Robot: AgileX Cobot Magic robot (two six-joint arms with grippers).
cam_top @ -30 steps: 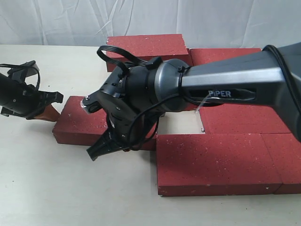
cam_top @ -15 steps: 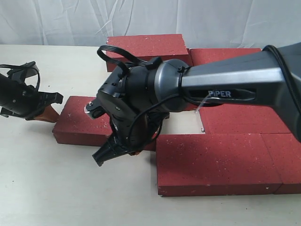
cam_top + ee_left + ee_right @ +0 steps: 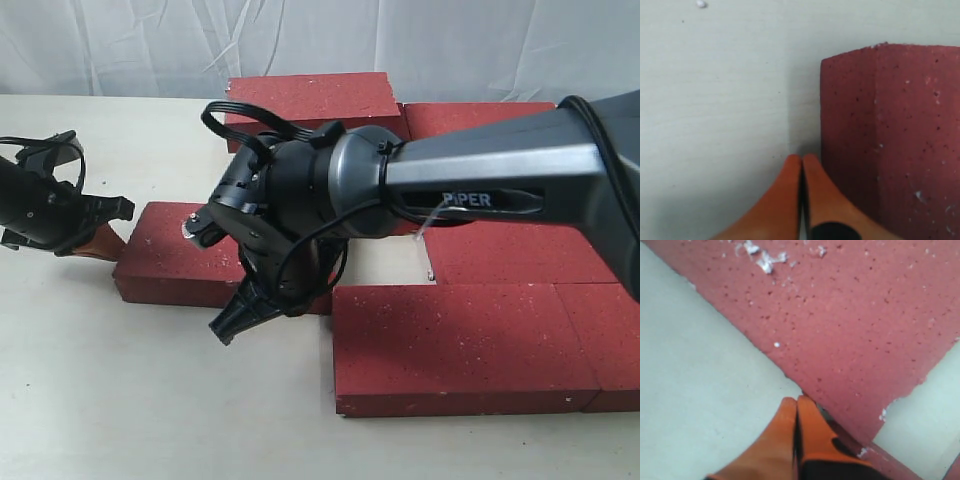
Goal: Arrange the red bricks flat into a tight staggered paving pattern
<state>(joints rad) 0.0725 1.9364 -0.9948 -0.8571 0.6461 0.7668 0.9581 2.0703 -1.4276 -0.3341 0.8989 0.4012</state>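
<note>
There's the right gripper [image 3: 796, 404], fingers pressed together, tip at the near long edge of the loose red brick [image 3: 165, 255], which lies flat left of mid-bench [image 3: 120, 400] beside the laid red bricks [image 3: 470, 335]. The left gripper [image 3: 801, 161], pinched closed too, sits by its left end.

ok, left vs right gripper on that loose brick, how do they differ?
The left gripper sits at the loose brick's short left end; the right gripper sits beside its near long side. The right arm reaches across the middle, hiding the brick's other end; the left arm is at the view's left edge. Shared: both shut, orange fingertips, holding nothing.
</note>
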